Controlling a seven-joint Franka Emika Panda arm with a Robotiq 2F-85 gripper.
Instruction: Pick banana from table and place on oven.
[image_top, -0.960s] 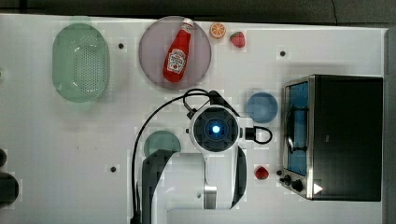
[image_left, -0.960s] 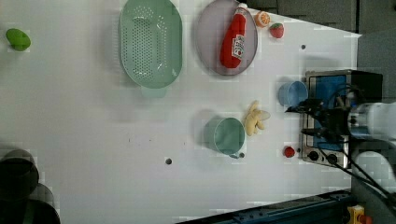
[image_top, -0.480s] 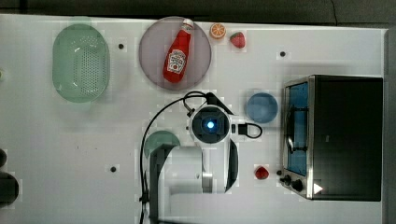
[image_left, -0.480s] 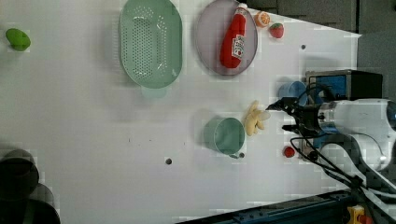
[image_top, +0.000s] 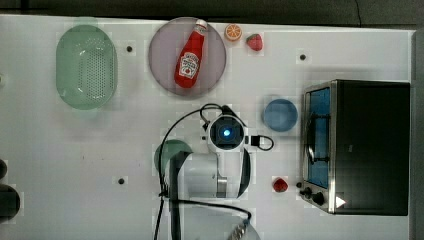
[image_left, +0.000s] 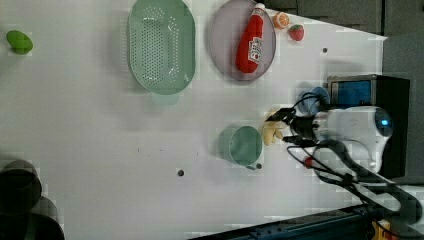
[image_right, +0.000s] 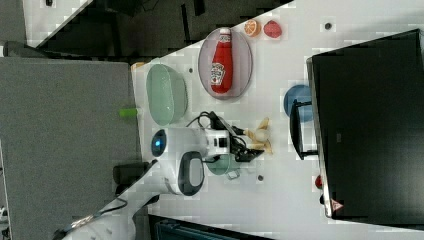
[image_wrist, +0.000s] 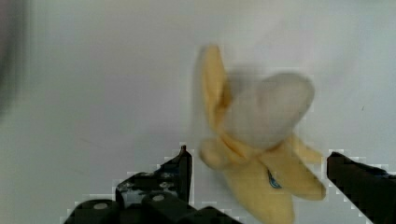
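Fingers (image_wrist: 182, 168) stand apart on either side of the banana (image_wrist: 261, 144), which lies between them on the white tabletop (image_wrist: 93, 84); whether they touch it cannot be told. The fruit is half peeled, its pale flesh bare and its yellow peel strips splayed.

In the left view the banana (image_left: 272, 131) lies just beside the teal cup (image_left: 244, 145), between the cup and the gripper (image_left: 280, 127). In the right view the banana (image_right: 260, 135) sits between the fingers (image_right: 248, 152) and the oven (image_right: 370, 125), with open tabletop (image_right: 280, 190) between fruit and oven door. A blue bowl (image_top: 280, 115) stands near the oven's (image_top: 370, 147) glass door in the top view, and a small red fruit (image_top: 280, 185) lies near its knobs. The arm's body covers the banana from above and partly hides the teal cup (image_top: 167, 152).

A grey plate (image_top: 160, 55) holds a red ketchup bottle (image_top: 190, 55) lying on its side. Just beside the plate are an orange slice (image_top: 233, 32) and a strawberry (image_top: 254, 42). The green colander (image_top: 85, 67) holds nothing visible. A small green fruit (image_left: 19, 42) lies well apart, at the left view's left edge.
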